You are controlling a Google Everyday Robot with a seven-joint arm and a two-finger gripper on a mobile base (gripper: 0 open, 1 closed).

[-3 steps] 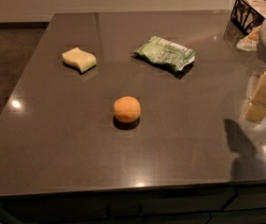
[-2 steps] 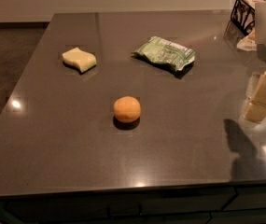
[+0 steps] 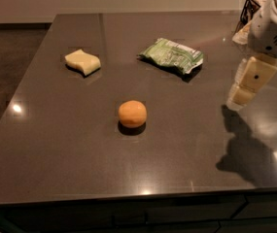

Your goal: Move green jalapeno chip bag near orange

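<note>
The tool [image 3: 240,97] hangs above the right-hand part of the surface [image 3: 79,144], raised clear of it, with its shadow falling below it toward the front edge. It holds nothing. Whether it is open or closed I cannot tell from this view.

The green jalapeno chip bag [image 3: 172,56] lies flat on the surface to the picture-left of the tool and a little farther back. It is nearer to the tool than anything else on the surface, though the two do not touch. Its long axis runs from back-left to front-right, so its right-hand end is the end turned toward the tool, and the tool would meet the bag end-on rather than across its width.

The orange [image 3: 132,113] sits farther to the picture-left of the tool than the bag does, and toward the front. It is well apart from the bag, so the task is not yet done.

Judged from this layout, the coming move turns on one relation: the bag lies between the tool and the far-left side, while the orange lies forward of the bag. The tool probably has to reach left and slightly back and drop onto the bag, then carry it forward toward the orange.

A pale yellow wavy block [image 3: 82,62] lies beyond the bag, farthest from the tool and off that path.
</note>
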